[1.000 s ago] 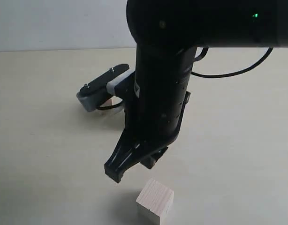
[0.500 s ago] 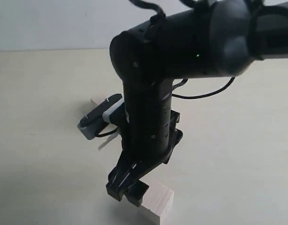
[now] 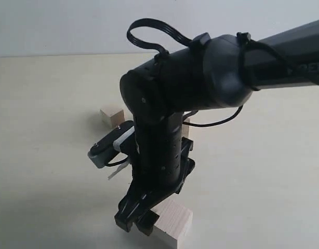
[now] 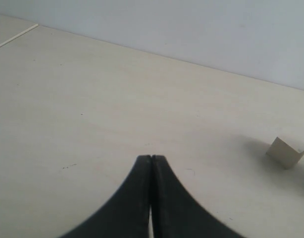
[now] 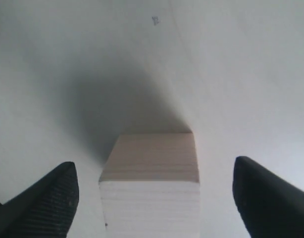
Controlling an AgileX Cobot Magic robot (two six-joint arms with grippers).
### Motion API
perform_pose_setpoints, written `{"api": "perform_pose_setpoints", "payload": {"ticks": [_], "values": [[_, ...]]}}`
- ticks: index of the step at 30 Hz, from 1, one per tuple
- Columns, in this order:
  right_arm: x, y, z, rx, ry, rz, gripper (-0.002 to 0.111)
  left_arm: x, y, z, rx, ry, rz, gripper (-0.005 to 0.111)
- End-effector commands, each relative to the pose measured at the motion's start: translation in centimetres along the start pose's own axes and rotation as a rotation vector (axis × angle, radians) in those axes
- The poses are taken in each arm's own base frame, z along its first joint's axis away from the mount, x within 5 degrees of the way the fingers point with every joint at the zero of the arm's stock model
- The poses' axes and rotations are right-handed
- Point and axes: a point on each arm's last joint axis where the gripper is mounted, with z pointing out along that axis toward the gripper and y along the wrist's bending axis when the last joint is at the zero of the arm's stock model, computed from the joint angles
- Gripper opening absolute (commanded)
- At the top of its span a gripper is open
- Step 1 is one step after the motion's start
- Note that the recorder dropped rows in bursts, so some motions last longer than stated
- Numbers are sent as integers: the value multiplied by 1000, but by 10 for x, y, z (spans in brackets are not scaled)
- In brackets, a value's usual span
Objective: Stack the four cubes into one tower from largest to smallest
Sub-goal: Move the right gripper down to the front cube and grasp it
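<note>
A large pale wooden cube (image 3: 173, 224) rests on the table near the front edge of the exterior view. My right gripper (image 3: 134, 223) hangs over it, pointing down. In the right wrist view this cube (image 5: 151, 183) sits between the open fingers (image 5: 48, 198), with a gap on each side. A smaller cube (image 3: 112, 116) stands further back on the left. A sliver of another cube (image 3: 186, 129) shows behind the arm. My left gripper (image 4: 151, 158) is shut on nothing above bare table, and a small cube (image 4: 287, 150) lies off to its side. The fourth cube is hidden.
The bulky black right arm (image 3: 201, 78) blocks much of the middle of the exterior view. Its grey wrist camera (image 3: 105, 148) juts out to the left. The pale table (image 3: 45, 171) ends at a light wall (image 3: 55, 26) at the back.
The right arm has come down, so its open fingers now straddle the large cube. The smaller cube at the back left has come into sight.
</note>
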Motion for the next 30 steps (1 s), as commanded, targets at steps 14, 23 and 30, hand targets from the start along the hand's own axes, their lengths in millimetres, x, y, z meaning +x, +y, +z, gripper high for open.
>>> {"api": "perform_pose_setpoints", "payload": {"ticks": [14,23,30], "values": [[43,-4,19,40,-91,45,77,-2,-1,-1,10,-15,8,0],[52,0,3,14,-95,89,58,-2,-1,-1,10,-15,8,0],[66,9,-70,-5,-120,66,58,-2,-1,-1,10,-15,10,0]]}}
